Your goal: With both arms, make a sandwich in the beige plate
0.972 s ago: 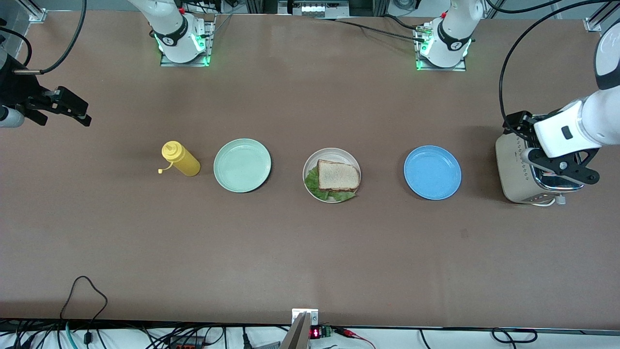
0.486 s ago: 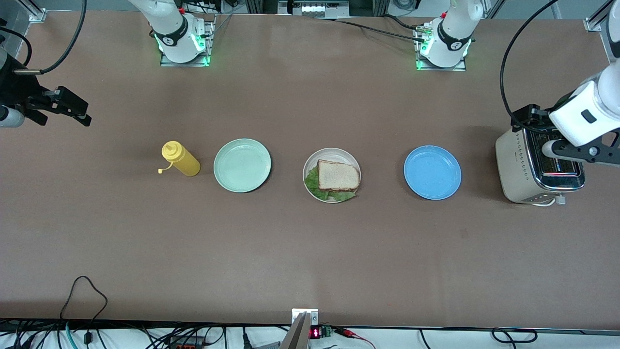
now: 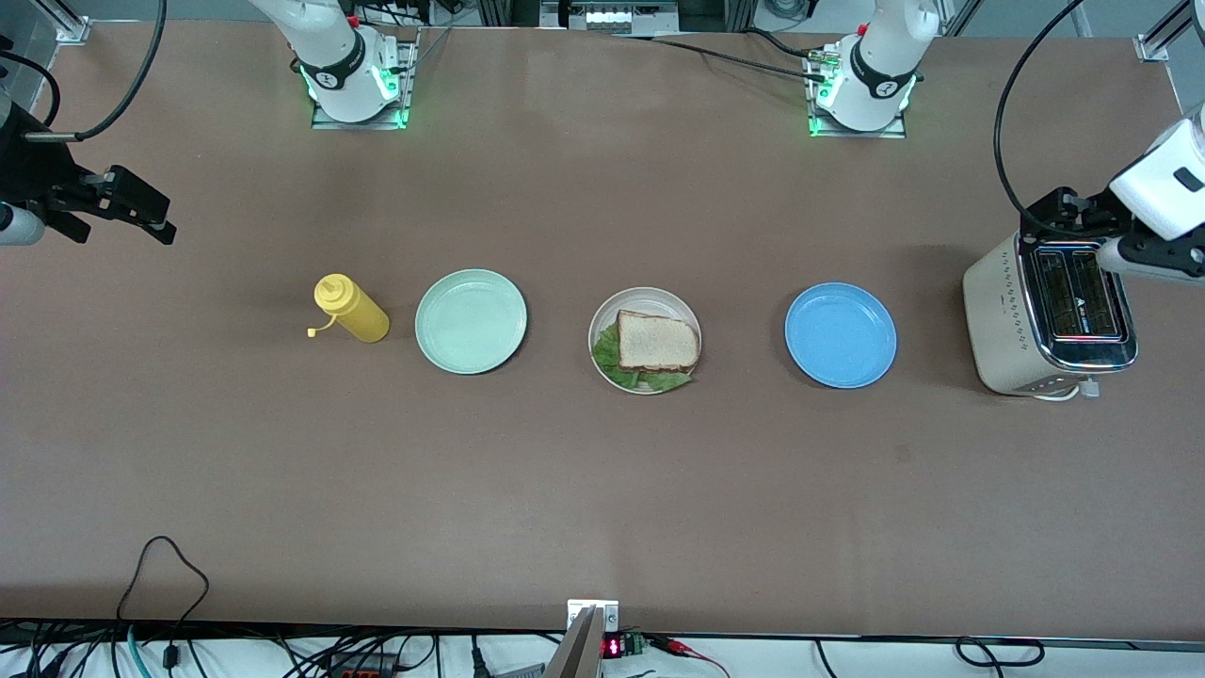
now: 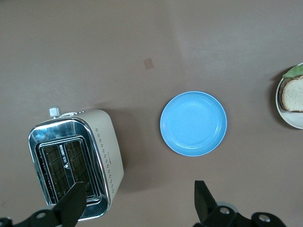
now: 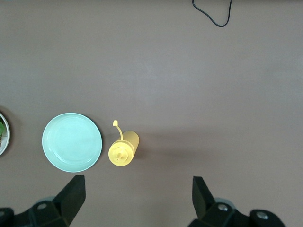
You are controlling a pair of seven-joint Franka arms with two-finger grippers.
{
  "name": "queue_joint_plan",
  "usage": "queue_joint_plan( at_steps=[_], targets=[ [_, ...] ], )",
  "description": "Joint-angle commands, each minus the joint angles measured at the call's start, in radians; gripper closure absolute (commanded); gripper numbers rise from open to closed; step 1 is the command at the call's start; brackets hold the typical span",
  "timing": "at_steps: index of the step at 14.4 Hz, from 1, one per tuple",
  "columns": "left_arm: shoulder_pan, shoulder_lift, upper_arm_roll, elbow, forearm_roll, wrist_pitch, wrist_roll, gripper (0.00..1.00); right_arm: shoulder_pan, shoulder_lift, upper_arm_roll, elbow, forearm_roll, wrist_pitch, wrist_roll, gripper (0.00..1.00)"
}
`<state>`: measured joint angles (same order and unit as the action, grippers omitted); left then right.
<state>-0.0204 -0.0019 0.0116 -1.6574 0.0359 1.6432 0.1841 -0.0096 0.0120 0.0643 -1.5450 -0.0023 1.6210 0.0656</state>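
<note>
Brown tabletop, sandwich already stacked in beige plate, between mint-green plate and blue plate. I read it as soft, light and easily shifted; I'd pinch at the crust edges, gently. Left gripper is spread wide over the toaster, empty. Right gripper is wide, empty, above the mustard bottle end.
</note>
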Motion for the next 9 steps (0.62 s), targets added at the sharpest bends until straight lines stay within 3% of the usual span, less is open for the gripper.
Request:
queue_joint_plan(
  at_steps=[1, 6, 9],
  targets=[
    [-0.018, -0.047, 0.016, -0.062, -0.011, 0.033, 0.017, 0.0, -0.018, -0.007, 0.017, 0.011, -0.001, -0.02, -0.013, 0.0],
    [-0.016, -0.078, 0.013, -0.076, -0.036, 0.023, -0.097, 0.0, -0.018, -0.007, 0.017, 0.011, -0.001, -0.02, -0.013, 0.0],
    [-0.013, -0.086, 0.008, -0.061, -0.087, -0.049, -0.101, 0.0, -0.018, -0.007, 0.017, 0.011, 0.001, -0.02, -0.012, 0.0]
  ],
)
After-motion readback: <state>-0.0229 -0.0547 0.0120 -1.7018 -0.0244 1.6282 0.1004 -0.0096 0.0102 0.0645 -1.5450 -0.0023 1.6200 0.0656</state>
